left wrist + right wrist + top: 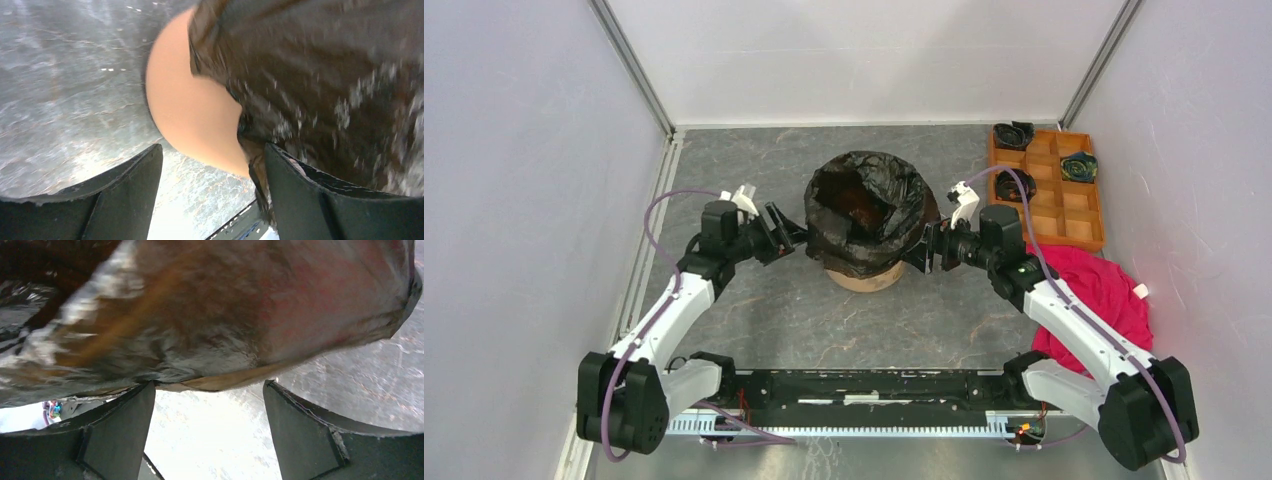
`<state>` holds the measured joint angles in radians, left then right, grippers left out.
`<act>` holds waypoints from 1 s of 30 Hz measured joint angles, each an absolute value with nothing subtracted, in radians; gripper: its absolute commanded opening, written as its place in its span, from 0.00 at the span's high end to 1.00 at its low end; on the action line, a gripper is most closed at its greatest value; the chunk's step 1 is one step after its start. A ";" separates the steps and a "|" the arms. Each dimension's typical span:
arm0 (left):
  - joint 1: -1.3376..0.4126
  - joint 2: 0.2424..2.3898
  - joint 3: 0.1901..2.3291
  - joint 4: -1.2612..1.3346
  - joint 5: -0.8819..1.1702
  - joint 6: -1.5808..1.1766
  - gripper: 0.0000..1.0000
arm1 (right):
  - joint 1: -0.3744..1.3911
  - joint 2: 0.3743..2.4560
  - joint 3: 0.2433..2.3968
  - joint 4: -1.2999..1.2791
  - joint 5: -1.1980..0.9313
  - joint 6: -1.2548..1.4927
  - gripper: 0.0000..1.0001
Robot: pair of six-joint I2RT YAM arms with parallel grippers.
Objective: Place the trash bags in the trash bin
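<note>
Left end effector (790,236) gapes wide, empty, beside the trash bag (864,195) lining the orange bin (864,279). Right end effector (922,248) likewise, opposite.

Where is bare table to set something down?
Bare: the strip behind the bin up to the back wall, left of the tray; the patch in front of the bin, down to the base rail. Crowded: the right side, with tray and cloth; the bin's flanks, where the left gripper and right gripper sit by the bag.
</note>
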<state>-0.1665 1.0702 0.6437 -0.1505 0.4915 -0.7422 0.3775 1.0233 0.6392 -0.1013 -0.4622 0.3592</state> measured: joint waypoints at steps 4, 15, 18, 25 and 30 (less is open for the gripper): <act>-0.265 1.107 0.617 -0.055 0.457 -0.767 0.23 | 0.411 1.064 0.626 -0.022 -0.459 0.378 0.14; -0.345 1.147 0.532 -0.028 0.345 -0.812 0.18 | 0.413 1.151 0.578 -0.048 -0.307 0.287 0.13; -0.345 1.120 0.552 -0.106 0.289 -0.788 0.14 | 0.413 1.101 0.585 -0.144 -0.215 0.241 0.12; -0.345 0.940 0.625 -0.325 0.148 -0.756 0.05 | 0.413 0.944 0.705 -0.337 -0.098 0.175 0.09; -0.344 0.793 0.665 -0.388 0.140 -0.753 0.03 | 0.413 0.910 0.761 -0.281 -0.166 0.178 0.08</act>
<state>-0.3443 0.7925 0.6655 -0.3878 0.1402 -0.7532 0.4126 0.9104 0.7612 -0.2806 -0.1661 0.1783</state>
